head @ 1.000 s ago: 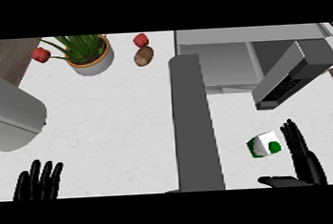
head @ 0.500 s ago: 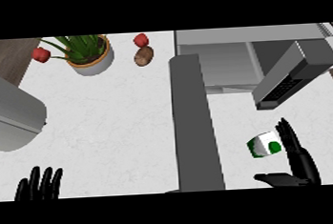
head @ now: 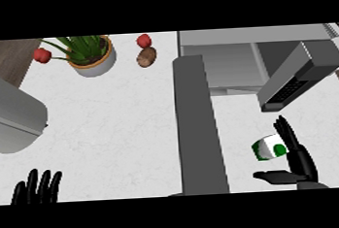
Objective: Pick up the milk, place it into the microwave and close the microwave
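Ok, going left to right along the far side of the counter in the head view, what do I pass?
Small red item → potted plant → brown round item → open door → microwave.

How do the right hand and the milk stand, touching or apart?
Cannot tell. Head view: straight fingers of the right hand lie along the milk, no gap visible, yet contact isn't plain.
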`<action>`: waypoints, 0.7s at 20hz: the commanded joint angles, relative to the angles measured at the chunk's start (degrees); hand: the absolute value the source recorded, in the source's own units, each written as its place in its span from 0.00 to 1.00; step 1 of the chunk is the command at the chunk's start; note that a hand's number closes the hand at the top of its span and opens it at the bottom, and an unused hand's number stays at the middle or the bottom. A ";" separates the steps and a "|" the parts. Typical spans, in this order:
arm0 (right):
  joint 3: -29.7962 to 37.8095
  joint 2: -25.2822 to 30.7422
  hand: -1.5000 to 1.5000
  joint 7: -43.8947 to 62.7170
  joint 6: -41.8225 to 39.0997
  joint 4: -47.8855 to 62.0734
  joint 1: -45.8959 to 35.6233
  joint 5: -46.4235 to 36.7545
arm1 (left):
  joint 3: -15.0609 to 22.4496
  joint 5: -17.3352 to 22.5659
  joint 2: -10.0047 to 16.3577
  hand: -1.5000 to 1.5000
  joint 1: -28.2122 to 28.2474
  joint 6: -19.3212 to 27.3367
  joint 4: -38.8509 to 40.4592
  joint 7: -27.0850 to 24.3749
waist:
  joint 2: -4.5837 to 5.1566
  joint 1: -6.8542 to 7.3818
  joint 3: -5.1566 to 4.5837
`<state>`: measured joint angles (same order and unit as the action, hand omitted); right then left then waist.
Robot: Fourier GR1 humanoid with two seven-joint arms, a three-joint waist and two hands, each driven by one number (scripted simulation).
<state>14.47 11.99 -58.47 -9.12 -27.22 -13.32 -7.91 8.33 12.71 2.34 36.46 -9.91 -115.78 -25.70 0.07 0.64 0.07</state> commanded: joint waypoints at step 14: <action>2.64 -2.27 1.00 -6.13 12.42 7.28 -8.39 -0.47 | 3.42 -1.22 -1.30 0.00 4.55 0.00 -4.63 -0.06 | 0.10 0.58 0.06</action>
<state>16.02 10.12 -60.60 -1.55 -21.50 -19.70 -8.50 8.20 12.81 2.17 37.22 -11.22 -114.72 -27.82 0.16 0.91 0.06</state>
